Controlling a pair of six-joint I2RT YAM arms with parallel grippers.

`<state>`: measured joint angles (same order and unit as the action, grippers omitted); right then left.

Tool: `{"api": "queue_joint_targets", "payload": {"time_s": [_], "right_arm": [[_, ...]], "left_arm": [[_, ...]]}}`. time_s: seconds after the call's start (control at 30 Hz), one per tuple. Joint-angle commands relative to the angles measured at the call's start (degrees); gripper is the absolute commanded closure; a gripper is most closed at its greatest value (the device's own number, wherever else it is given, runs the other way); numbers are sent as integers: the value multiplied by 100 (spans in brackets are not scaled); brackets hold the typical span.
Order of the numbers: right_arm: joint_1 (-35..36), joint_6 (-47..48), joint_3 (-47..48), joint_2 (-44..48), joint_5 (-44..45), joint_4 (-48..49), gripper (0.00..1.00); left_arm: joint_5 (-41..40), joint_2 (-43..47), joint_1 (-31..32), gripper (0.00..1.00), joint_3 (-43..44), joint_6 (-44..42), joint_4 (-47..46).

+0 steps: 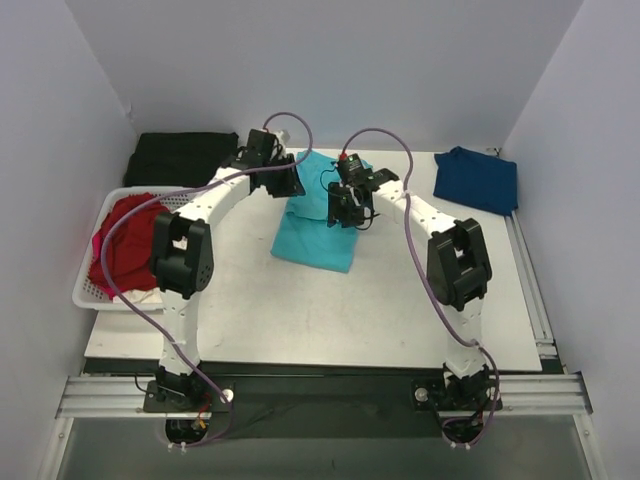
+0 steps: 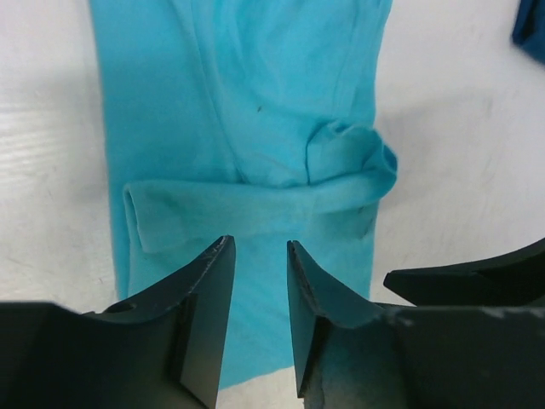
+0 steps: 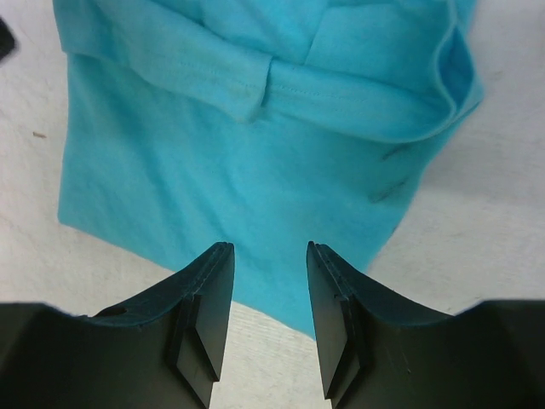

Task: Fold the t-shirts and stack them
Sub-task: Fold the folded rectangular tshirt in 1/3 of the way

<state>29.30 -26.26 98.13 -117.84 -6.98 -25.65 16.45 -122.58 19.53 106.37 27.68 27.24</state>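
With the left gripper (image 2: 258,247) and right gripper (image 3: 268,249) narrowly parted and empty above the turquoise t-shirt (image 1: 318,225), pinch matching hem corners, then fold evenly.

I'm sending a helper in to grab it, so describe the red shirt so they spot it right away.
Start at the white table and go to its left edge, where a white slatted basket sits. The red shirt is crumpled inside it; the turquoise shirt and navy shirt both lie out on the tabletop.
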Motion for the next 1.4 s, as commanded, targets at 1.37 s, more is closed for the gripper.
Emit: {"api": "queue_joint_targets", "payload": {"time_s": [1.37], "right_arm": [[-882,-257,1473,-996,110,-160,64]], "left_arm": [[-582,-1039,209,58,974,888,-1658]]}}
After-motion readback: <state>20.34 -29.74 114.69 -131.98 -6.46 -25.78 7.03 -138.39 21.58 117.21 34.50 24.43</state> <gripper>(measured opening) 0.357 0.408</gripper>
